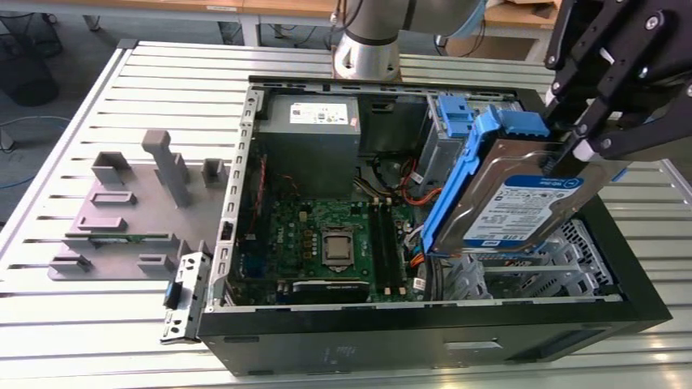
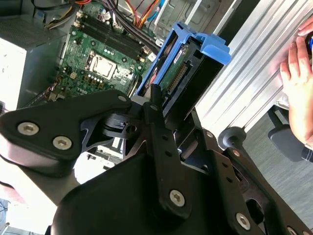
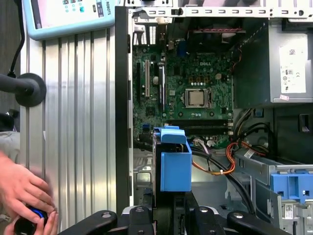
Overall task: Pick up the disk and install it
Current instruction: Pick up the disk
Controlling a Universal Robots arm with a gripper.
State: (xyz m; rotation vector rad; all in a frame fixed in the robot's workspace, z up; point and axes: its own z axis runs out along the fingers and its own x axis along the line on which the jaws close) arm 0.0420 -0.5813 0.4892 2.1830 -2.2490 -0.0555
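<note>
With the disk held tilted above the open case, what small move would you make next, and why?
Probably lower it gently toward the drive cage: the gripper holds the disk tilted above it, not yet seated.

Open computer case (image 1: 433,328) holding green motherboard (image 1: 313,231) and grey power supply (image 1: 308,138) sits on slatted table (image 1: 76,324).

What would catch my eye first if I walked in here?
The silver disk with blue side rails, gripped tilted by the black end effector above the open computer case, toward the exterior view's right. Inside the case lies a green motherboard; in the first wrist view a person's hand hovers by the slatted table.
</note>
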